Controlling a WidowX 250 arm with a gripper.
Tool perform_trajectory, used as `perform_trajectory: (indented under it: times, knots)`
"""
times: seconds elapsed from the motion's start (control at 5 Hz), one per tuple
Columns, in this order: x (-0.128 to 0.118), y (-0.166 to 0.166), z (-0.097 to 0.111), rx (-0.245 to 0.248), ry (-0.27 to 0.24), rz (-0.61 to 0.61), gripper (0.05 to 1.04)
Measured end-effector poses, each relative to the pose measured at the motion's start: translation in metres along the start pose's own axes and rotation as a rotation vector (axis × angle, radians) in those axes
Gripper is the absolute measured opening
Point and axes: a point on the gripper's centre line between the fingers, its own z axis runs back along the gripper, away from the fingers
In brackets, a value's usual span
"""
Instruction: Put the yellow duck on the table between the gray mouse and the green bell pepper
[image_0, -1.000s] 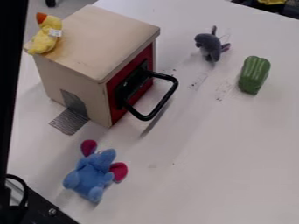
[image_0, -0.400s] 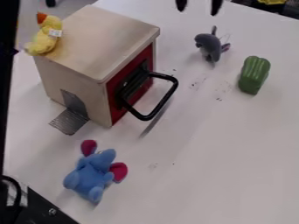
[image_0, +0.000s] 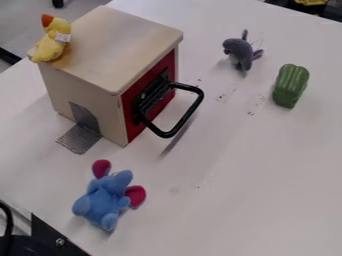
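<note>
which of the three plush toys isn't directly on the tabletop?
The yellow duck: it's up on the wooden box, while the gray mouse and blue plush toy are on the table.

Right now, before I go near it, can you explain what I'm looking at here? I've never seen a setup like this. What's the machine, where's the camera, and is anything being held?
The machine is a black robot arm that handles things with a two-finger gripper. A fixed camera looks down at a slant on its work surface, a white table.

On the table stands a wooden box with a red front and a black handle. The yellow duck rests on top of it, at a corner. Beyond the handle lie a small gray toy, which the task calls a mouse, and a green bell pepper, with a gap between them. Nearer the camera lies a blue plush toy with deep pink ears.

None of these toys is held. The duck is meant to go into that gap.
</note>
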Motion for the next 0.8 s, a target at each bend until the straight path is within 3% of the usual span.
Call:
perform_trajectory:
  times: [0.2,0.8]
  knots:
    - [-0.017,0.026,0.023,0.011,-0.03,-0.027,1.0]
    - [-0.094,0.076,0.027,0.042,0.007,-0.063,1.0]
